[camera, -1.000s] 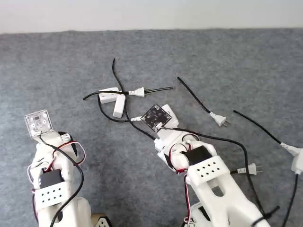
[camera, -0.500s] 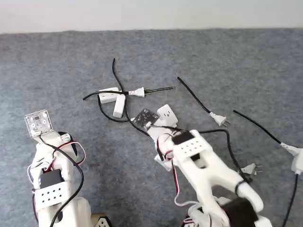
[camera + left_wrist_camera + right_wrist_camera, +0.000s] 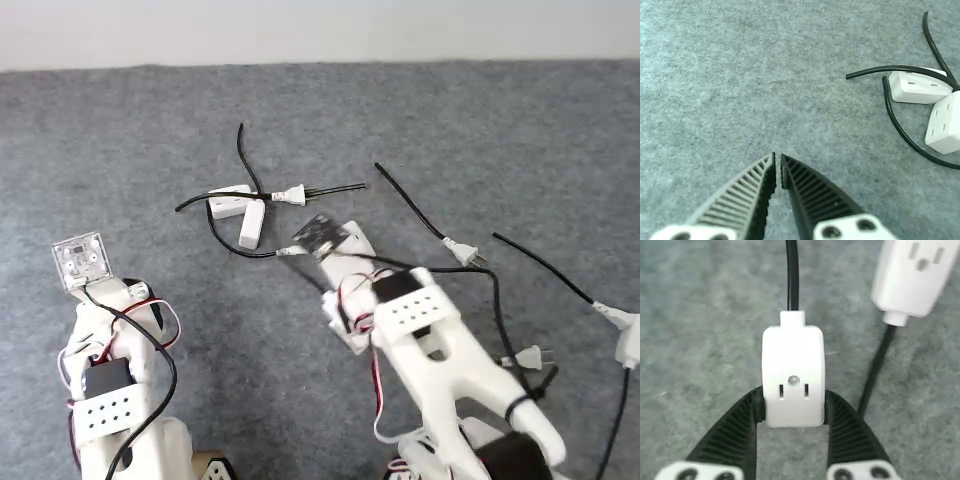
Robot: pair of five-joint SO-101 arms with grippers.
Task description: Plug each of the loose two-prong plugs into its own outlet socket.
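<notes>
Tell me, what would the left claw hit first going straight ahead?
Likely only grey carpet: the left claw points at a bare stretch, with white outlet sockets off to one side.

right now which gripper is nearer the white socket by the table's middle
Right. The right gripper clamps the socket; the left gripper is far off over bare carpet.

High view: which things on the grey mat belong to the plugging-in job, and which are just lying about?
Job:
outlet socket, clamped in the right gripper
two white sockets at mid-table
centre plug beside them
right plug
near plug by the arm

Just there:
grey mat
left gripper, shut and empty
</notes>
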